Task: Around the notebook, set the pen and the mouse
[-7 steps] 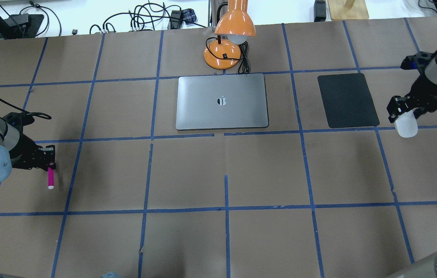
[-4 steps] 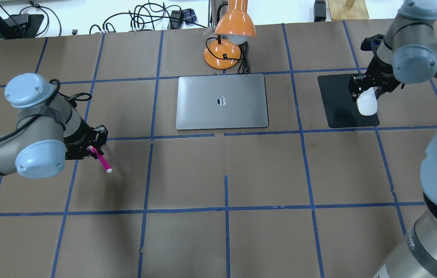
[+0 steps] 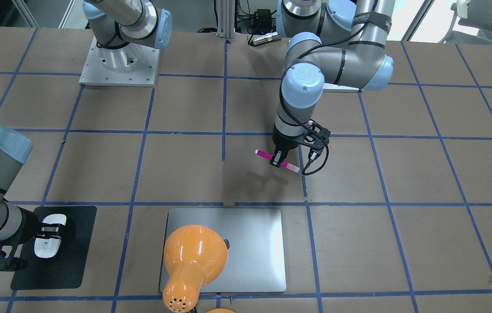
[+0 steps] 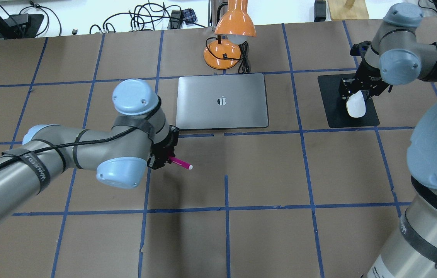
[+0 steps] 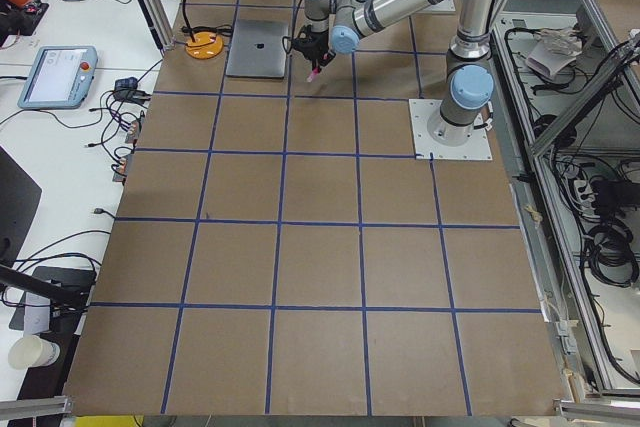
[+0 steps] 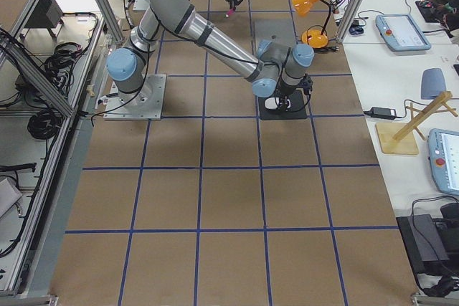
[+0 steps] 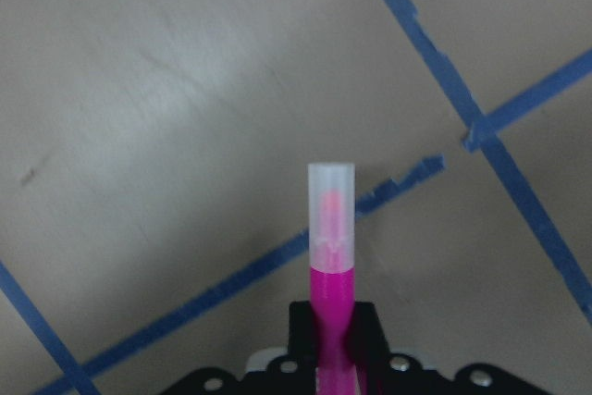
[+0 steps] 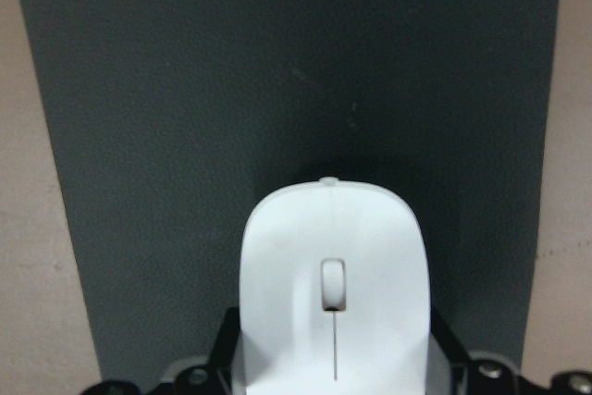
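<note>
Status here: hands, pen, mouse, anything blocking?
Left hand shut on pen, off notebook's near-left corner. Right hand shut on mouse, over black mat. Lamp behind notebook, not blocking.

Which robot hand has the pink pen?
The left gripper, near the silver notebook, grips the pen; the right gripper holds the white mouse over the black mat.

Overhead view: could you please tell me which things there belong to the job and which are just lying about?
Job in hand:
pen, gripped by the left pincer
mouse, gripped by the right pincer
notebook, closed and flat

Lying about:
orange lamp behind the notebook
black mat under the mouse
cables beyond the table
</note>
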`<action>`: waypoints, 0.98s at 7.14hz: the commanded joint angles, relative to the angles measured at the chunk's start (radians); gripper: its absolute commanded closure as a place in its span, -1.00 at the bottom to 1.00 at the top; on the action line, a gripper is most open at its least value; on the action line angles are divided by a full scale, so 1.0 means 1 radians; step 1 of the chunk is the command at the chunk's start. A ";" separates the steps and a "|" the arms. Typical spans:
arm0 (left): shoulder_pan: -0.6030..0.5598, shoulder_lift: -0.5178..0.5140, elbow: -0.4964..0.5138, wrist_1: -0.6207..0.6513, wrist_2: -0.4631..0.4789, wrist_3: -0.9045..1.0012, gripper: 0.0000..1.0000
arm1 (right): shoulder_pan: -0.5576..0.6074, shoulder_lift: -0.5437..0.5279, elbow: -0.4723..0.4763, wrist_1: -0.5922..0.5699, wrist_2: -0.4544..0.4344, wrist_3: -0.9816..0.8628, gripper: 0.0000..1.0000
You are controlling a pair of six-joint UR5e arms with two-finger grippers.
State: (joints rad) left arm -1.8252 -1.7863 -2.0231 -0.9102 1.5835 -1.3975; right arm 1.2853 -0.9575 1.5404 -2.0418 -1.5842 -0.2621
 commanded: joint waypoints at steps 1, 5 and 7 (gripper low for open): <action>-0.147 -0.098 0.124 -0.049 0.000 -0.339 1.00 | 0.000 -0.004 -0.008 0.005 0.000 0.001 -1.00; -0.209 -0.202 0.156 -0.046 -0.029 -0.403 1.00 | 0.105 -0.154 -0.170 0.291 -0.014 0.013 -1.00; -0.215 -0.231 0.162 -0.041 -0.025 -0.417 -0.90 | 0.179 -0.217 -0.164 0.375 -0.001 0.079 -1.00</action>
State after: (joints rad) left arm -2.0348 -2.0022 -1.8634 -0.9540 1.5538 -1.8086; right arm 1.4198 -1.1278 1.3779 -1.7353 -1.5938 -0.2150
